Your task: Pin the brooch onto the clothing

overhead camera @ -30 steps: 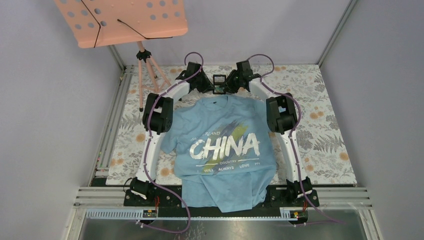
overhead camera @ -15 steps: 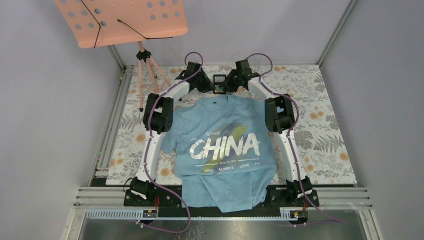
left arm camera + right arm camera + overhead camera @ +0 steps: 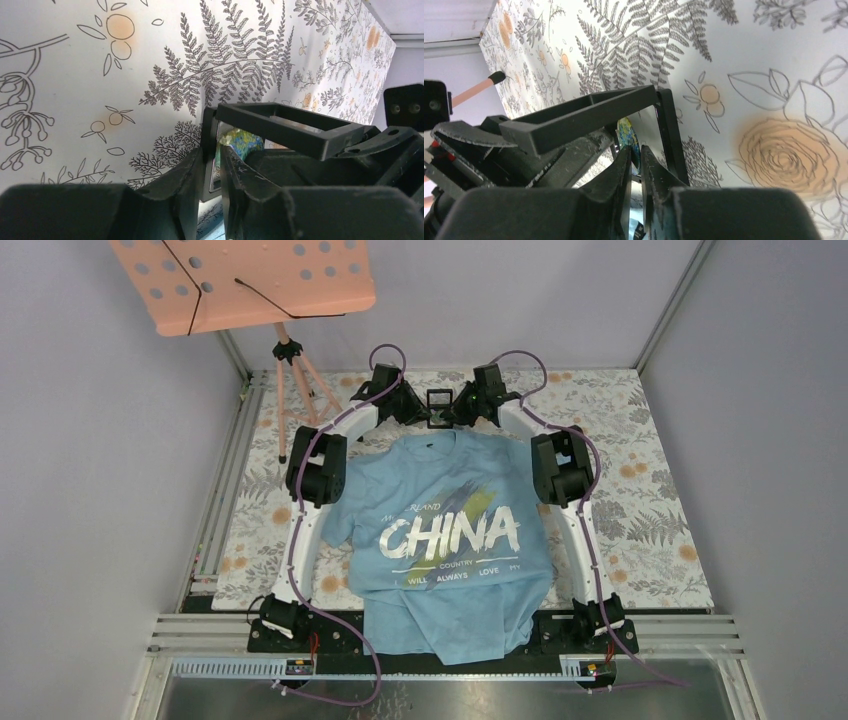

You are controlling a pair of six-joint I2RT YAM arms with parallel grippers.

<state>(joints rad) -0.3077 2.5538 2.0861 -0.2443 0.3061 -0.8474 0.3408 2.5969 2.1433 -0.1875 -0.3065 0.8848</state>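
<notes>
Extracting the brooch (image 3: 626, 131) from the black frame (image 3: 290, 127) at upper centre: left gripper (image 3: 213, 153) clamps the frame's wall, right gripper (image 3: 635, 153) pinches narrow, apparently on the brooch. Next: carry it toward the T-shirt (image 3: 450, 475).

Even diffuse light, soft shadows; overhead view sharp; wrist views' near fingers (image 3: 165, 200) blurred (tablecloth crisp).

Brooch (image 3: 242, 141) mostly out of sight behind black frame (image 3: 285, 125), indistinct from above
</notes>
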